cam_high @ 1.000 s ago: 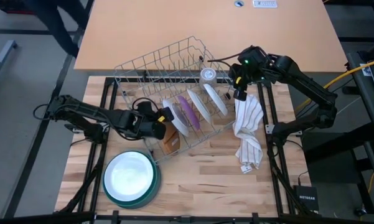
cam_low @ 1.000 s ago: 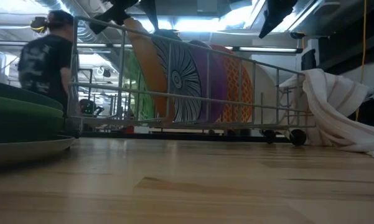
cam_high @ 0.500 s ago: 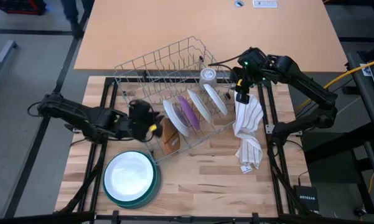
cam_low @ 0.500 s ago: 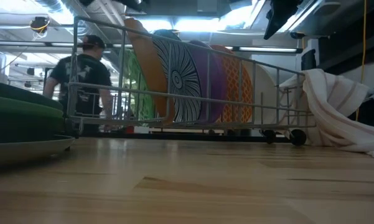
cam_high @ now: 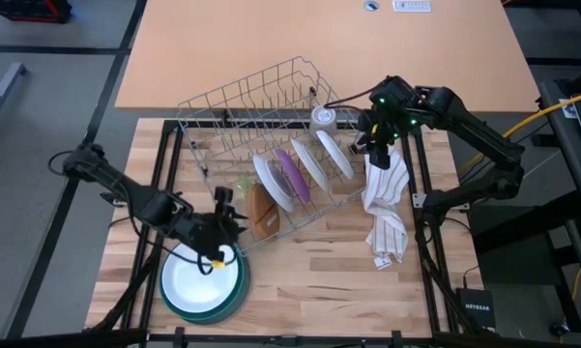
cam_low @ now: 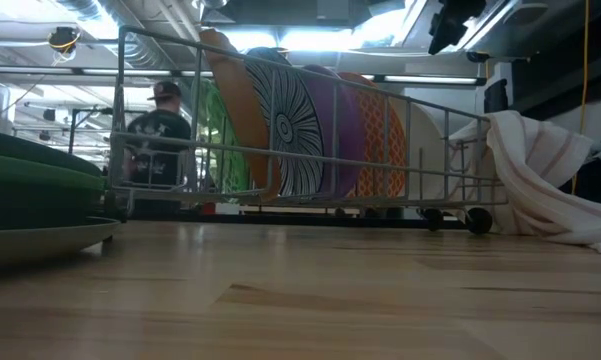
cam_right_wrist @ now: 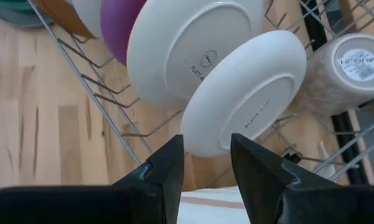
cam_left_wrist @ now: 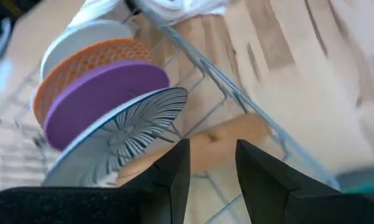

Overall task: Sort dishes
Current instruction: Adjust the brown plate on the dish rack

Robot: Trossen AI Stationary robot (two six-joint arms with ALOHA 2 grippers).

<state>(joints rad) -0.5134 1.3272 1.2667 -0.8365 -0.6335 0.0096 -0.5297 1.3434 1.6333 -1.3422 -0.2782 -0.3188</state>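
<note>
Dish sorting, mid-task. The small dishes stand on edge in the slots of the wire rack [cam_high: 261, 116], whose tines keep them upright and apart: brown plate [cam_high: 262, 210], patterned plate [cam_high: 271, 181], purple plate [cam_high: 292, 174], and two white plates [cam_high: 311, 161], the last [cam_high: 334, 153] nearest a cup [cam_high: 323, 118]. The large dishes lie nested flat on the table [cam_high: 309, 261] beside the rack, a white plate [cam_high: 201, 272] inside a teal one [cam_high: 234, 298], so size separates the groups. The left end effector [cam_high: 219, 237] hovers at that stack's edge, fingers parted and empty. The right end effector [cam_high: 376, 145], likewise parted and empty, faces the end white plate, waiting there. A striped cloth [cam_high: 387, 208] hangs over the rack's corner.
</note>
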